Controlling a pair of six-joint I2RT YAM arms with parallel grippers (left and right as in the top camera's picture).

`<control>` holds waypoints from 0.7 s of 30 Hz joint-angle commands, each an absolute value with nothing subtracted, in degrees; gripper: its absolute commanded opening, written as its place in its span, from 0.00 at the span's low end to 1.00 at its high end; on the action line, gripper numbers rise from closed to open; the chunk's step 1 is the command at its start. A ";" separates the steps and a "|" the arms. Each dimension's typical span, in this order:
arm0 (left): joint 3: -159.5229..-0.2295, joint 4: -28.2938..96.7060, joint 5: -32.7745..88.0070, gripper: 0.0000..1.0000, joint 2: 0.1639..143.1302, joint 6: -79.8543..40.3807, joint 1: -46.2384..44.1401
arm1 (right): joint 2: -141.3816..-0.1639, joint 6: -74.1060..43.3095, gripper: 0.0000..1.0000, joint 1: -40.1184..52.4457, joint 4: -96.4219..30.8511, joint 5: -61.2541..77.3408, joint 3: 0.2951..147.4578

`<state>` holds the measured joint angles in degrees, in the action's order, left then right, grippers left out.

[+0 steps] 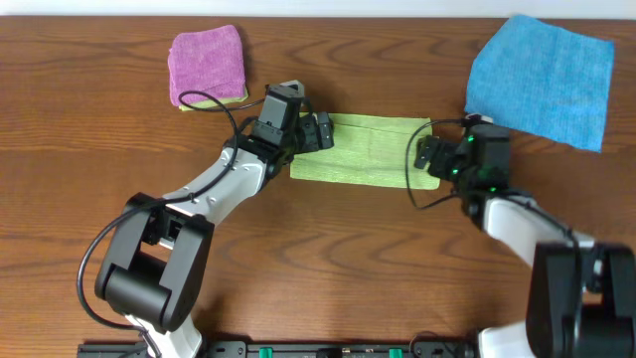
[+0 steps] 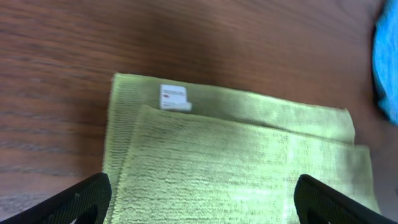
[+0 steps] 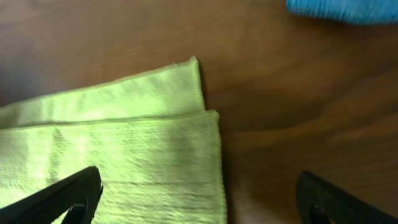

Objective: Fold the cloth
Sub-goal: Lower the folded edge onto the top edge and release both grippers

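The lime yellow-green cloth (image 1: 370,151) lies folded in half as a long strip on the table's middle. Its upper layer sits slightly short of the lower one, and a white tag (image 2: 173,98) shows at one corner. My left gripper (image 1: 320,131) hovers over the cloth's left end, open and empty; the cloth (image 2: 236,162) fills the space between its fingers (image 2: 200,202). My right gripper (image 1: 429,155) is open and empty over the cloth's right end, straddling the cloth's edge (image 3: 214,162).
A bright blue cloth (image 1: 542,78) lies spread at the back right; its edge shows in the right wrist view (image 3: 342,9). A folded pinkish-purple cloth (image 1: 207,65) lies on a yellow-green one at the back left. Bare wooden table (image 1: 348,268) is in front.
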<state>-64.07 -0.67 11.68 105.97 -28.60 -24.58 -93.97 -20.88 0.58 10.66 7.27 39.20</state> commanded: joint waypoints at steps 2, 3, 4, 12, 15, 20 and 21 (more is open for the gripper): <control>-66.43 -0.56 18.09 0.95 104.86 -23.51 -22.31 | -99.26 -16.51 0.86 -5.37 7.55 24.71 45.60; -66.74 -0.49 19.27 0.95 104.86 -23.40 -21.21 | -100.51 -15.25 0.86 -6.15 5.56 26.68 47.66; -66.89 -0.49 20.84 0.95 104.86 -23.07 -20.43 | -101.10 -14.74 0.85 -6.31 4.40 27.57 48.71; -66.92 0.62 27.14 0.95 104.86 -23.07 -15.27 | -102.02 -12.78 0.66 -6.37 -1.17 29.21 51.55; -66.94 1.89 28.49 0.95 104.86 -20.64 -14.94 | -102.04 -8.95 0.65 -6.37 -4.10 25.74 51.55; -66.94 3.18 30.33 0.95 104.86 -19.27 -14.96 | -103.18 -7.07 0.60 -7.57 -4.21 25.56 53.39; -66.94 3.18 30.35 0.95 104.86 -19.27 -14.96 | -103.68 -6.94 0.58 -7.66 -4.43 25.54 54.11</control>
